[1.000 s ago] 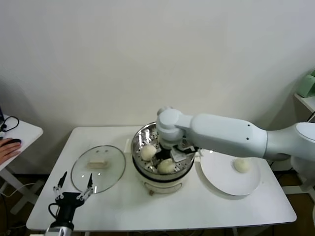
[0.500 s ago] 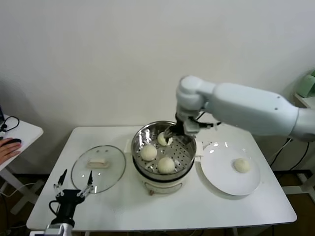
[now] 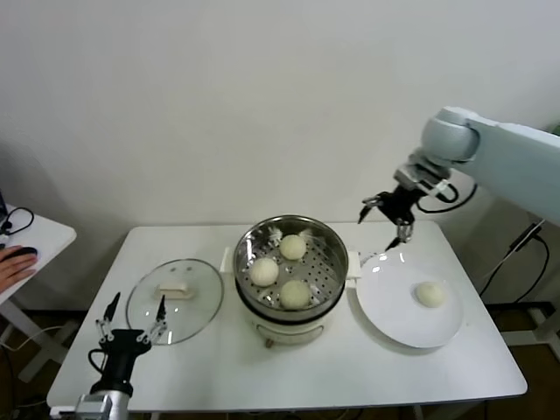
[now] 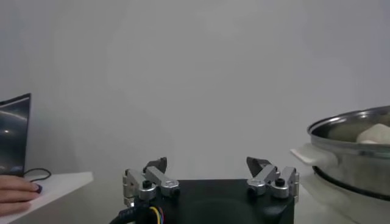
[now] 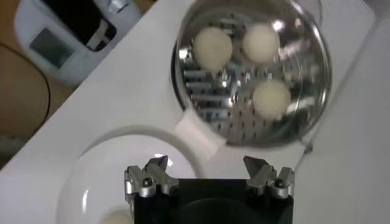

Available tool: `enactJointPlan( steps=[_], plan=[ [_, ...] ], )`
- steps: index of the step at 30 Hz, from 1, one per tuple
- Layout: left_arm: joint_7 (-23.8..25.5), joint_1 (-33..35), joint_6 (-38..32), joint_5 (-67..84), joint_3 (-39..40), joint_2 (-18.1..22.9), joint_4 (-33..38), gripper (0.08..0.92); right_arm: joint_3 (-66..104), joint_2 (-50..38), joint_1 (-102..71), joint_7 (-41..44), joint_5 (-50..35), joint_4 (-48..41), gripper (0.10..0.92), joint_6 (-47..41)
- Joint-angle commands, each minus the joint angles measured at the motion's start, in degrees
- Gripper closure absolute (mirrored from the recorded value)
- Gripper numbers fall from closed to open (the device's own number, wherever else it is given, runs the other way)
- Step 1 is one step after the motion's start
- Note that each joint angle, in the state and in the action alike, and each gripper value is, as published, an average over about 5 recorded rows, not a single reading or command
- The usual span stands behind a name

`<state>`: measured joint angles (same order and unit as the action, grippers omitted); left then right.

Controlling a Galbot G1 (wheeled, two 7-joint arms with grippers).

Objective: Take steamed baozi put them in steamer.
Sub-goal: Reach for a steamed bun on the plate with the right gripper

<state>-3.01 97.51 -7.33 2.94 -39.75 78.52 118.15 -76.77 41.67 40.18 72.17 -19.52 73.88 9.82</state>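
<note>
The steel steamer (image 3: 241, 255) stands mid-table with three baozi in it (image 3: 292, 247) (image 3: 263, 271) (image 3: 296, 294). One more baozi (image 3: 430, 294) lies on the white plate (image 3: 389, 317) to the steamer's right. My right gripper (image 3: 386, 222) hangs open and empty, high above the gap between steamer and plate. Its wrist view looks down past the gripper (image 5: 207, 165) on the steamer (image 5: 225, 103), its baozi (image 5: 212, 47) (image 5: 261, 42) (image 5: 272, 98) and the plate (image 5: 91, 176). My left gripper (image 3: 131, 315) (image 4: 207, 164) is parked open at the table's front left.
A round glass lid (image 3: 197, 306) with a cream knob (image 3: 173, 291) lies left of the steamer, just behind the left gripper. A side table with a person's hand (image 3: 13, 261) stands at the far left. A shelf with a green item (image 3: 547, 149) is at the far right.
The right arm has risen out of the steamer, leaving a third baozi inside, and has swung up and to the right towards the plate. The left arm has barely moved.
</note>
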Motion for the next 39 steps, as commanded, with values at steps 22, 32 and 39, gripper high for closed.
enactJointPlan(
  steps=[22,32,39],
  plan=[
    [-0.1,-2.5,1.6,-0.7,-0.5,1.7,-0.8,0.177,31.8,-0.4,-40.0,-2.7,33.5,-23.4,0.203,-2.4],
    [-0.1,-1.9,1.4,-0.6,-0.7,1.7,-1.1,0.177,33.7,3.1,-41.7,-4.5,34.1,-25.3,0.203,-2.3],
    [-0.1,-1.5,1.2,-0.7,-0.8,1.8,-1.1,0.177,34.7,4.5,-41.7,-4.8,35.5,-27.4,0.203,-1.6]
  ],
)
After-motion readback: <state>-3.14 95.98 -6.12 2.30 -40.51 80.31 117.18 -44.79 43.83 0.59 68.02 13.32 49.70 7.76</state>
